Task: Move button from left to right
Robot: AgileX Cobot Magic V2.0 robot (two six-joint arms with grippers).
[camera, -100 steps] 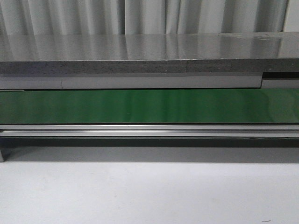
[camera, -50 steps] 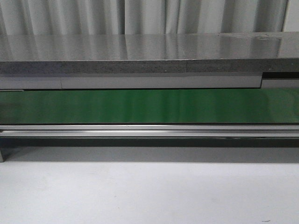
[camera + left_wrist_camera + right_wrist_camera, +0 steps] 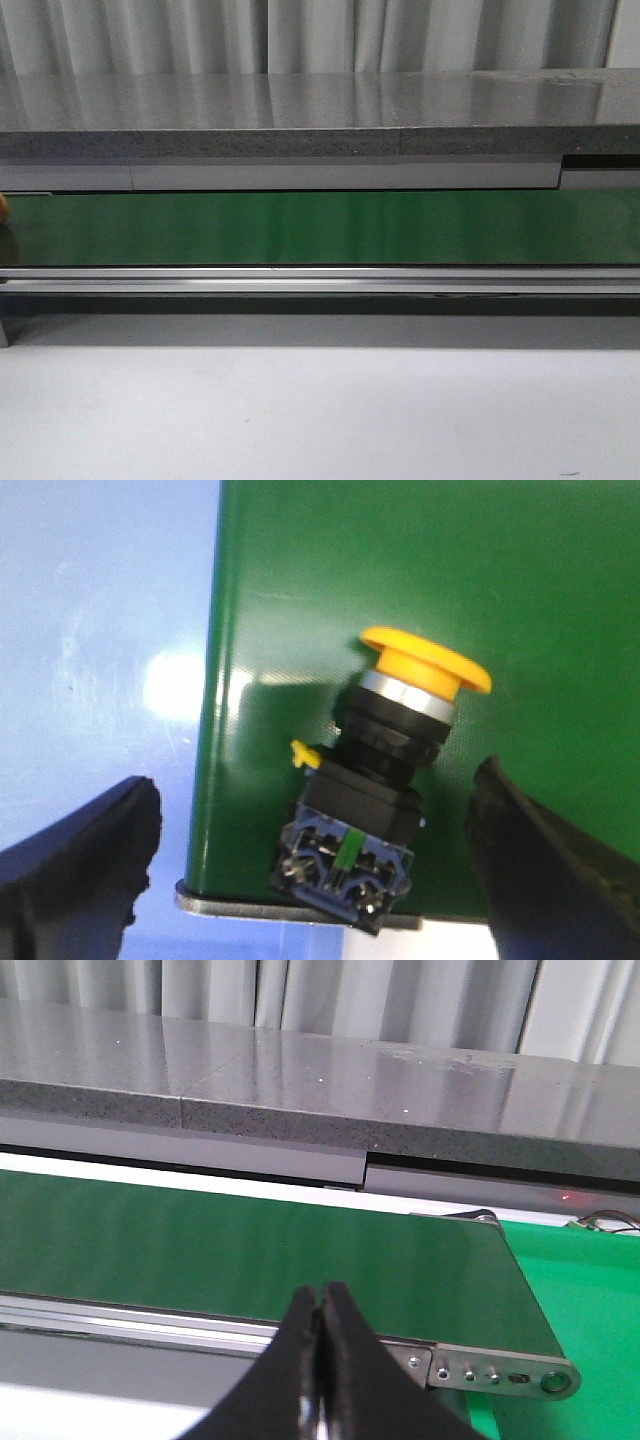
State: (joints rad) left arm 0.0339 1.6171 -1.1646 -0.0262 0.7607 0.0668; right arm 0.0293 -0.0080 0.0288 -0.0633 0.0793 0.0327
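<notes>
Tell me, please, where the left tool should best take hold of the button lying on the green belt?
Probably across the black boxy block of the button, coming from above. It lies on its side on the green belt, and the block's flat sides suit the open left tool better than the round yellow cap.
</notes>
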